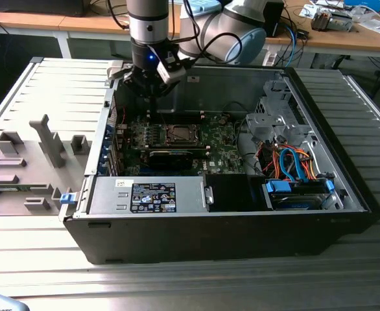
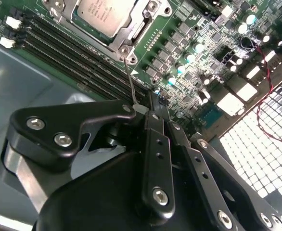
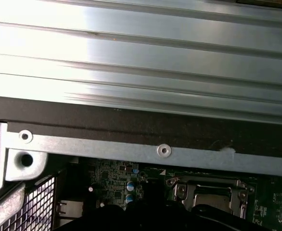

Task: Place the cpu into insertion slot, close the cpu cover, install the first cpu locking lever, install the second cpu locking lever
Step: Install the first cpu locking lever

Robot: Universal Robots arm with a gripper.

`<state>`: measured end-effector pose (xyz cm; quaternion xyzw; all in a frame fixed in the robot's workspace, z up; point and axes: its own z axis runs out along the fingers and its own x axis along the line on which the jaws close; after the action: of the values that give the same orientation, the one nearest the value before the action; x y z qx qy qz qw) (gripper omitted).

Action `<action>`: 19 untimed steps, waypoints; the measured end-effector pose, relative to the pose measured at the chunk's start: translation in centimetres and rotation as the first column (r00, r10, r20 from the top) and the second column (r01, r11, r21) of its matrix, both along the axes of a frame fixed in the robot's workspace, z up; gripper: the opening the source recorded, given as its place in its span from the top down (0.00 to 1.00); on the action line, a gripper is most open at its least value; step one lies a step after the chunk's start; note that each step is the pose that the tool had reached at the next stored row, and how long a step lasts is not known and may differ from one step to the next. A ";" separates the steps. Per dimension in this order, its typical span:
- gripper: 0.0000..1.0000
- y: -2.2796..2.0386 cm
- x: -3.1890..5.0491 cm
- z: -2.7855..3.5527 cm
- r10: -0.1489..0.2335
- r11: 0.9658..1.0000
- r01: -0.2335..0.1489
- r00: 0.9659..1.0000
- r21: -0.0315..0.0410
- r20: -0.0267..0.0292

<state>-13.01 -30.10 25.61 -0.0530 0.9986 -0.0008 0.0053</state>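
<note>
In the exterior view the gripper (image 1: 152, 83) hangs in the upper left of the frame, reaching down into the open computer case (image 1: 345, 194) near its back wall. The chip (image 1: 177, 134) lies lower, near the frame's centre, seated in its socket (image 1: 177, 141) on the green board (image 1: 225, 152). In the second wrist view the fingers (image 2: 155, 159) look shut beside a thin wire lever (image 2: 131, 82), with the chip (image 2: 105, 13) beyond them under the cover (image 2: 140, 30).

Your exterior view looks down from in front of the open computer case (image 1: 229, 194) on the bench (image 1: 47, 97), from a distance. Your second wrist view looks close past the gripper (image 2: 150, 103) at the cpu (image 2: 105, 14); your first wrist view faces the case's wall (image 3: 131, 127), sharing that socket area.
</note>
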 end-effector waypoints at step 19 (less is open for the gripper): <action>0.89 0.00 0.49 -0.05 0.000 1.000 0.000 1.000 0.000 0.000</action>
<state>-12.53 -30.09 25.55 -0.0529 0.9986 -0.0007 0.0054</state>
